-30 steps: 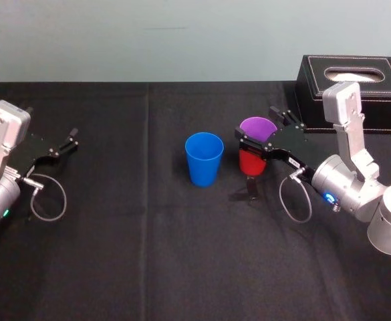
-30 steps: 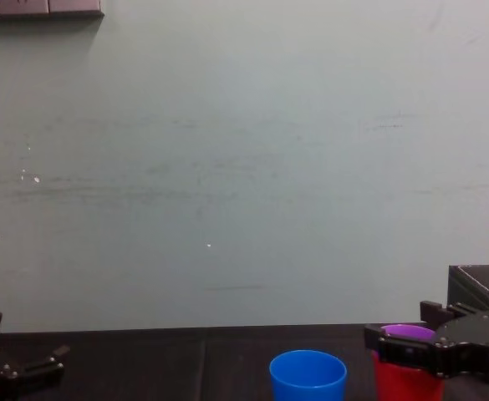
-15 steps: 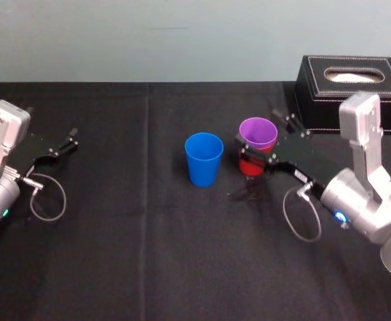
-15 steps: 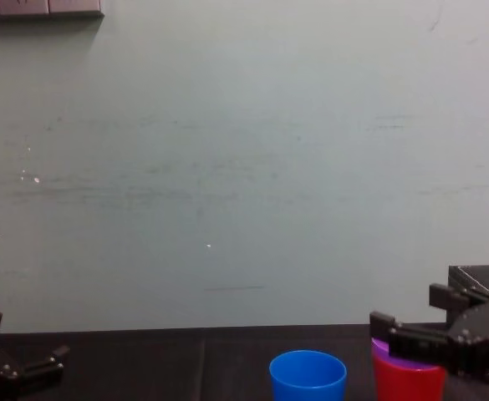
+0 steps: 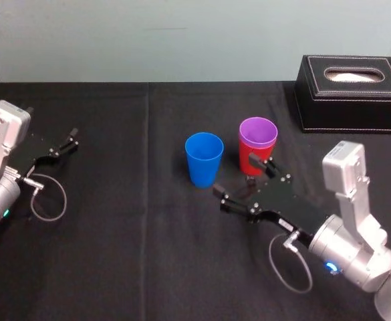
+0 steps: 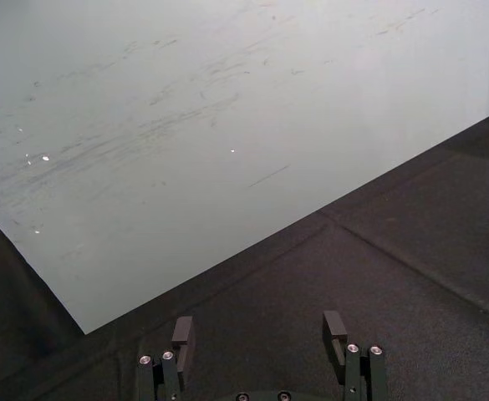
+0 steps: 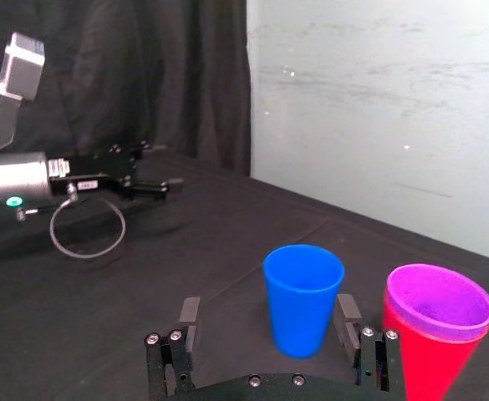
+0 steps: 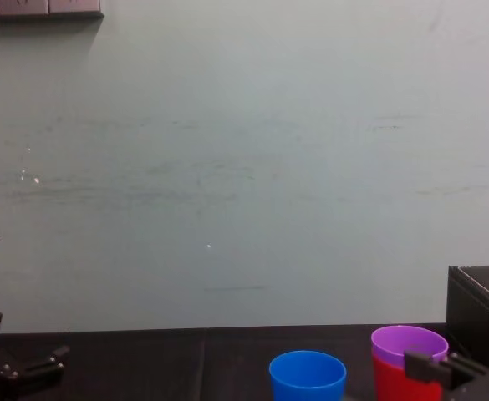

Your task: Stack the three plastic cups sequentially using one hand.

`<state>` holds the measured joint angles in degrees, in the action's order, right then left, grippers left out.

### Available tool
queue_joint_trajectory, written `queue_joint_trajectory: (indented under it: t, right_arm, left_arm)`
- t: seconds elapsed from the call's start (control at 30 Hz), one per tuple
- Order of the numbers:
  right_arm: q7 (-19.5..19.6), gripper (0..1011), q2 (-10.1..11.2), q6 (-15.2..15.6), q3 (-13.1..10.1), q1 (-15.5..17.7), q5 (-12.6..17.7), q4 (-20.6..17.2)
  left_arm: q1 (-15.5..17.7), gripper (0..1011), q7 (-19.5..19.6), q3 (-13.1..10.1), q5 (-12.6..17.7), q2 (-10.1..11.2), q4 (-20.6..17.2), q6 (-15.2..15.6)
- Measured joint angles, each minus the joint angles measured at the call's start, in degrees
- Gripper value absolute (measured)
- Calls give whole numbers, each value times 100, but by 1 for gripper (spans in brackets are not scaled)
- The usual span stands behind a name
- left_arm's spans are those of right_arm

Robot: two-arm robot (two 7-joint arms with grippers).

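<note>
The purple cup (image 5: 258, 132) sits nested inside the red cup (image 5: 248, 161) on the black cloth, and the blue cup (image 5: 204, 159) stands upright just to their left. My right gripper (image 5: 236, 177) hovers open a little in front of the cups, between the blue cup and the stack, touching neither. In the right wrist view its fingers (image 7: 190, 318) stand wide apart with the blue cup (image 7: 303, 296) ahead between them and the purple cup (image 7: 439, 302) in the red cup (image 7: 418, 359) off to one side. My left gripper (image 5: 65, 144) rests open at the far left.
A black stitched box (image 5: 352, 90) stands at the back right, behind the stack. A pale wall (image 8: 244, 167) rises behind the table's far edge. Bare black cloth (image 5: 135, 227) stretches between the two arms.
My right gripper, which was around the purple-and-red stack, has drawn back toward me and slightly left. The purple cup stays seated in the red one. The left arm has not moved.
</note>
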<state>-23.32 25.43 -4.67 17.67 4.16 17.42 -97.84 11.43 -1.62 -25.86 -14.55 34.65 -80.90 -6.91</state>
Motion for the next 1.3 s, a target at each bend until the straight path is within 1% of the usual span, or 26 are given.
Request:
queue_joint_trajectory:
  t: [0.1,0.13,0.17,0.23,0.37,0.4,0.47,0.5,0.6,0.63,0.67,0.73,0.83,1.07,1.3]
  right_arm:
    - [134,1003,-71,32,65,42,-124,-4]
    - [243,1003,-139,89,86,60,-191,-6]
    - [243,1003,-139,89,86,60,-191,-6]
    - [479,1003,-297,211,133,90,-355,-10]
    - [720,1002,-472,369,169,99,-532,-4]
    - [828,1003,-565,478,183,89,-609,21]
    - [905,1003,-658,588,193,62,-659,57]
    - [968,1003,-738,685,201,26,-704,95]
    - [1047,1003,-850,804,208,-33,-777,148]
    - [1091,1002,-924,870,208,-75,-818,184]
    - [1091,1002,-924,870,208,-75,-818,184]
    - [1147,1003,-1055,1000,203,-169,-874,267]
    - [1180,1003,-1172,1067,198,-265,-927,374]
    - [1202,1003,-1409,1129,172,-471,-1025,658]
    - [1201,1003,-1589,1138,152,-683,-1088,978]
  left_arm:
    - [0,1004,0,0,0,0,0,0]
    - [0,1005,0,0,0,0,0,0]
    - [0,1005,0,0,0,0,0,0]
    - [0,1005,0,0,0,0,0,0]
    - [0,1005,0,0,0,0,0,0]
    - [0,1005,0,0,0,0,0,0]
    - [0,1005,0,0,0,0,0,0]
    - [0,1005,0,0,0,0,0,0]
    - [0,1005,0,0,0,0,0,0]
    - [0,1005,0,0,0,0,0,0]
    - [0,1005,0,0,0,0,0,0]
    - [0,1005,0,0,0,0,0,0]
    - [0,1005,0,0,0,0,0,0]
    - [0,1005,0,0,0,0,0,0]
    - [0,1005,0,0,0,0,0,0]
